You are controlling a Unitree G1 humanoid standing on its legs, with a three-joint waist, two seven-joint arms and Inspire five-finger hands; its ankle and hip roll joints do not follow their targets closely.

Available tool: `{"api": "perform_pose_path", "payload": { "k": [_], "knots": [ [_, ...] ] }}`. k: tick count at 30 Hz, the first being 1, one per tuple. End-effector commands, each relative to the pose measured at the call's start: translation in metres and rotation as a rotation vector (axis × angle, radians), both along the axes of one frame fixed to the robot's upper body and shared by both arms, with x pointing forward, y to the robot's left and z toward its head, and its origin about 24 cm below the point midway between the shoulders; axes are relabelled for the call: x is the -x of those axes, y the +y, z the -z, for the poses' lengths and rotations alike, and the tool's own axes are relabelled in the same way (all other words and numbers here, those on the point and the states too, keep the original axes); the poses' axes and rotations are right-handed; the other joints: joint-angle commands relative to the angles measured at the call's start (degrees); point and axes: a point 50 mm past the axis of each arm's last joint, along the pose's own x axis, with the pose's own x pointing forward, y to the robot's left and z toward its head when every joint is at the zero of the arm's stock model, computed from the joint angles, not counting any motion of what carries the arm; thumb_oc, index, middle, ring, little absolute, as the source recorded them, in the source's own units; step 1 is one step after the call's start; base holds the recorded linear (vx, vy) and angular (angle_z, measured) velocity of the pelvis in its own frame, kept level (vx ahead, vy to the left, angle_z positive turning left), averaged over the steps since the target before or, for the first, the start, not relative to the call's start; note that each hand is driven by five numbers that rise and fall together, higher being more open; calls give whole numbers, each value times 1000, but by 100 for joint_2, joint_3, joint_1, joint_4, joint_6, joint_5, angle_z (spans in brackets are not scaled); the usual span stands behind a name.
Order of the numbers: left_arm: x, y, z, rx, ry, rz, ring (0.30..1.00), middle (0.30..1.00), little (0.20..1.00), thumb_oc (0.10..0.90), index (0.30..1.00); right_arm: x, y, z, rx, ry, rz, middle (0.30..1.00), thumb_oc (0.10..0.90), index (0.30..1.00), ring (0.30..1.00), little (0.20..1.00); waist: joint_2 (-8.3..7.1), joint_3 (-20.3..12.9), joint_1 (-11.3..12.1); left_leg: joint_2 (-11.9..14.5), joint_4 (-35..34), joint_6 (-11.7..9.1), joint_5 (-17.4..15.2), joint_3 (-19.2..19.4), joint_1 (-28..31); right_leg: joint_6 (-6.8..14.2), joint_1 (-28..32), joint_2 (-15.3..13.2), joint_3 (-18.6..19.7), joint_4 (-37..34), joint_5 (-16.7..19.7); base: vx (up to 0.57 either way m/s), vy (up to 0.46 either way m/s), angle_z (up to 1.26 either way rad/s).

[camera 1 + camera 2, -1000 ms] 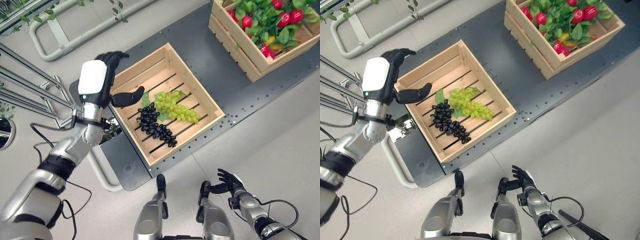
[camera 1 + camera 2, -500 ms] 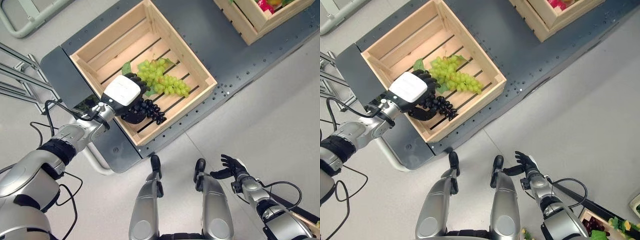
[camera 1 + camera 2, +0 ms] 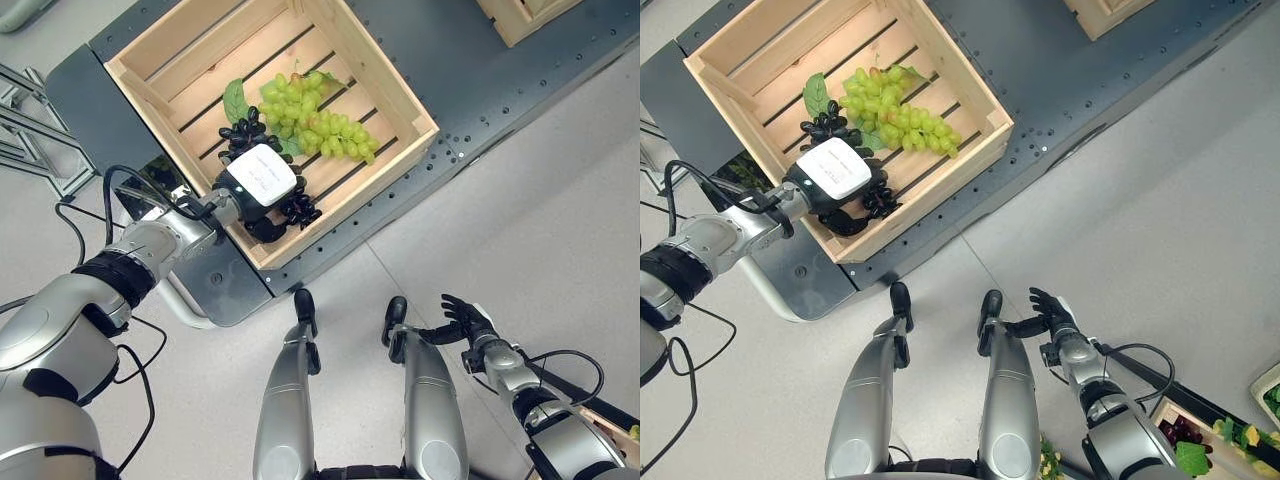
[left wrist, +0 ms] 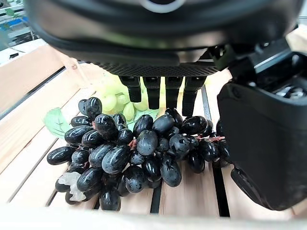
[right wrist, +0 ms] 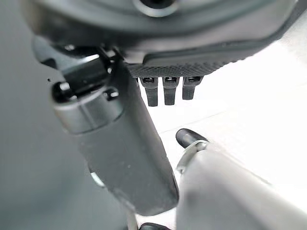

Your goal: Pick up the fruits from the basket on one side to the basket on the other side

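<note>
**Left hand has come down onto the black grapes**

The left hand (image 3: 262, 180) was at the crate's rim a second ago. Now it sits low inside the shallow slatted wooden crate (image 3: 160, 45), directly over the bunch of black grapes (image 4: 134, 151). In the left wrist view its fingers (image 4: 154, 91) hang straight above the bunch and the thumb stands beside it. The fingers are not yet closed on the fruit, so the hand is open, and the grapes lie on the slats. To me this means that the reach is finished and the grasp is the step that comes next.

Just beside the black bunch, touching it, is the bunch of pale green grapes (image 3: 320, 115) with a leaf, in the same crate.

The right hand (image 3: 462, 318) is idle, low by the robot's side, with relaxed, spread fingers.
</note>
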Motion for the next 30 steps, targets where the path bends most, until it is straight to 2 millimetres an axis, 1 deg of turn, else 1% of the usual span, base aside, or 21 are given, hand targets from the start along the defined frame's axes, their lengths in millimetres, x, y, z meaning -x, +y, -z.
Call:
{"api": "perform_pose_path", "payload": {
  "k": [1,8,17,19,22,23,24,25,30],
  "knots": [
    [1,17,-76,21,-319,-15,900,900,900,800,900,-4,-11,-12,2,-64,-28,900,800,900,900,900,-20,-75,-51,105,910,-33,-1058,27,-81,137,283,20,158,-372,94,30,14,3],
    [-3,19,-74,1,-302,-72,900,900,900,800,900,-8,-8,-17,3,-76,-22,900,800,900,900,900,-68,-75,-71,86,922,-27,-1032,2,-305,138,38,28,165,-377,163,28,20,3],
    [-7,12,-77,-75,-274,-127,900,900,900,800,900,-8,-5,-17,-27,-96,-13,900,800,900,900,900,-143,-75,-96,85,1053,24,-1083,15,-737,157,-408,14,184,-378,268,16,13,1],
    [-8,12,-75,-62,-261,-129,900,900,900,800,900,-10,-2,-18,-31,-105,-19,900,800,900,900,900,-160,-75,-107,86,1069,31,-1085,26,-795,162,-467,23,188,-379,286,15,6,2],
    [-8,6,-70,-53,-219,-83,900,900,900,800,900,-10,-1,-20,-44,-126,-14,900,800,900,900,900,-177,-75,-114,96,1098,35,-1098,41,-879,166,-543,21,194,-379,299,20,4,2],
    [-8,5,-70,-52,-217,-81,855,855,855,770,855,-11,-1,-20,-45,-128,-13,900,800,900,900,900,-177,-75,-114,95,1100,35,-1098,39,-883,168,-546,21,195,-379,301,31,-3,0],
    [-8,3,-70,-49,-205,-72,476,476,476,518,476,-12,0,-21,-49,-134,-8,900,800,900,900,900,-177,-75,-115,89,1100,33,-1095,31,-899,173,-562,21,202,-383,311,0,0,0],
    [-7,1,-67,-51,-191,-66,300,300,300,400,300,-12,1,-22,-53,-143,-3,900,800,900,900,900,-167,-75,-109,83,1093,32,-1090,24,-921,177,-590,14,205,-381,319,30,-3,3],
    [-7,2,-62,-66,-162,-84,300,300,300,400,300,-15,3,-25,-59,-173,-2,900,800,900,900,900,-150,-75,-107,73,1033,47,-1079,63,-887,196,-566,20,197,-448,345,13,-1,3]
  ]
}}
